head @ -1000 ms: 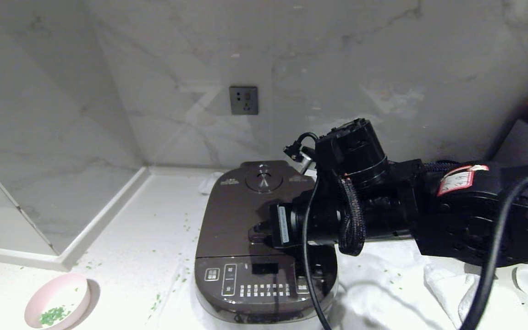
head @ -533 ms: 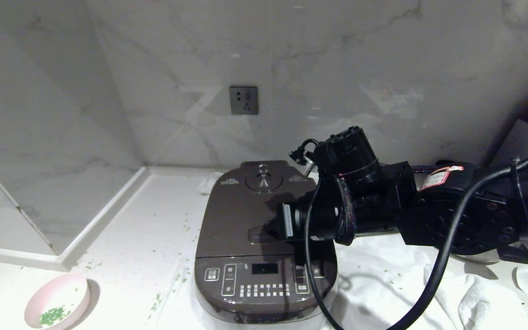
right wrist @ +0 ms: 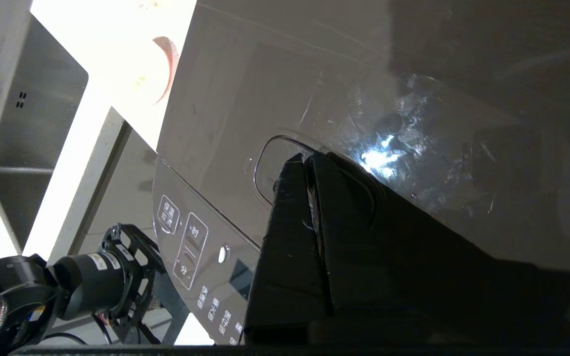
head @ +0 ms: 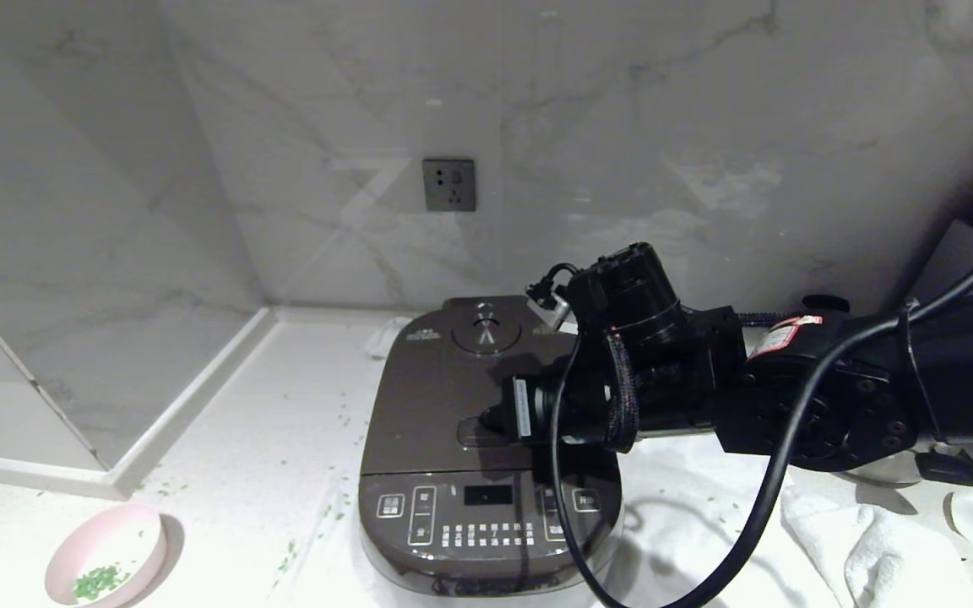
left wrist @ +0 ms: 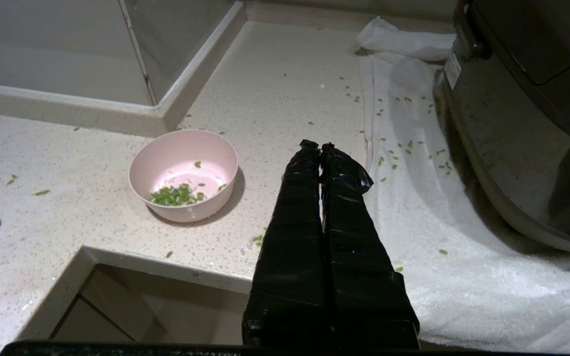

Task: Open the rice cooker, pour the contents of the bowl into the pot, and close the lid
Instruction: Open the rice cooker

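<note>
The rice cooker [head: 486, 447] is dark brown-grey, with white-marked buttons on its front panel. The bowl [left wrist: 184, 174] is pale pink outside and whitish inside, holding bright green bits [left wrist: 175, 195]. The worktop [left wrist: 275, 99] is off-white with fine speckles and scattered green flecks. The towel [left wrist: 463, 277] is white. The wall [head: 622, 127] is pale grey marble with darker veins; the socket [head: 448, 184] is grey. Both grippers are black.

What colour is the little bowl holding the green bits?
Pale pink bowl, seen best in the left wrist view.
</note>
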### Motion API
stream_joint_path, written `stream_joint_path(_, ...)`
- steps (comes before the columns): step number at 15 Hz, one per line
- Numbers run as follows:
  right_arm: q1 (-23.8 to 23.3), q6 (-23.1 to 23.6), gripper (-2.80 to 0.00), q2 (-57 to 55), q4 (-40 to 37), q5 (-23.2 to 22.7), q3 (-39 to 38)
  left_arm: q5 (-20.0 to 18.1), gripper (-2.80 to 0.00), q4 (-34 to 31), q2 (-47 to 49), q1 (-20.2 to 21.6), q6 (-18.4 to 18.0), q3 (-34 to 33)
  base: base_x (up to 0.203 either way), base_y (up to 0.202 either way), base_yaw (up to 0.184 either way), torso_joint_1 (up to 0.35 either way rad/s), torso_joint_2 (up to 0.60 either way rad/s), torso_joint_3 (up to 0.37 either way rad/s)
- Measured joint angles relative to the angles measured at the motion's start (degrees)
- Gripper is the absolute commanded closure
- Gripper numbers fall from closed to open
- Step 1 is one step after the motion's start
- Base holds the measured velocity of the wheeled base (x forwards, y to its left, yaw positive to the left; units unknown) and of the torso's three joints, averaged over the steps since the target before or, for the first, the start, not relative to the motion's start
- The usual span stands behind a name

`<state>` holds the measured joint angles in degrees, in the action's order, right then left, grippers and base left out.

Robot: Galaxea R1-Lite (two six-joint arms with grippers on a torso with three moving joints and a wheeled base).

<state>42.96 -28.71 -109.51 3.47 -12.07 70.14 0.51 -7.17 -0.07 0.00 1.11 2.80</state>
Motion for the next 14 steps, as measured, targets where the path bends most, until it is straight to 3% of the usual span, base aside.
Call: stream_joint_path(14, 0.06, -0.3, 0.0, -0.52, 0.13, -0.72, -2.03, -0.01, 0.0, 0.0, 0.0, 0.0, -0.01, 0.0, 0.0, 0.0, 0.0, 0.0, 0.0, 0.0)
